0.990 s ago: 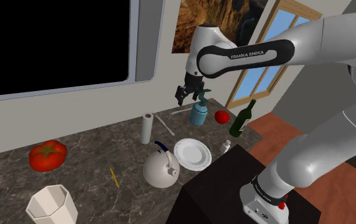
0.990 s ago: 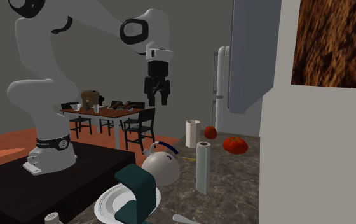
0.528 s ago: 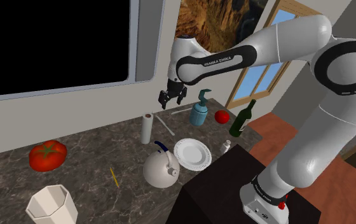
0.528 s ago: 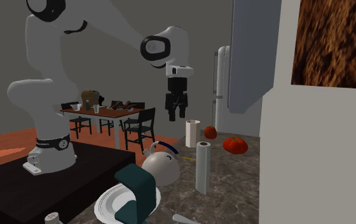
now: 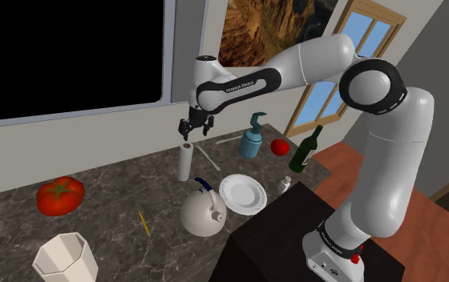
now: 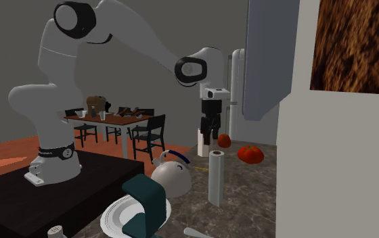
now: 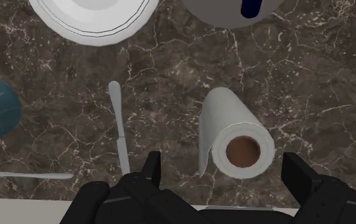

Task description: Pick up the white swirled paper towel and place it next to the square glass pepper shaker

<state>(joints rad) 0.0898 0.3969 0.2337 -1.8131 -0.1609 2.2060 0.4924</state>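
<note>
Kitchen counter, seen remotely: I have the black gripper (image 5: 194,126) hovering just above the white paper towel roll (image 5: 184,162), which stands upright on the dark marbled countertop (image 5: 111,204) close to the back wall. From the wrist camera, the gripper (image 7: 222,162) is spread wide, its fingers (image 7: 151,170) well apart. The roll (image 7: 237,145) shows end-on with its brown core, framed between them and touched by neither. A pale knife (image 7: 118,124) lies flat on the stone just beside the roll.

The small pepper shaker (image 5: 284,185) sits at the countertop's edge, just beside the dark stand (image 5: 295,232) and well apart from the roll. A white plate (image 5: 242,193) lies between the two, and a white kettle (image 5: 202,212) with a blue handle stands near the plate.

In the second exterior view the gripper (image 6: 210,128) hangs over the roll (image 6: 216,177) with a clear gap, the arm reaching out over the kettle (image 6: 171,177).
</note>
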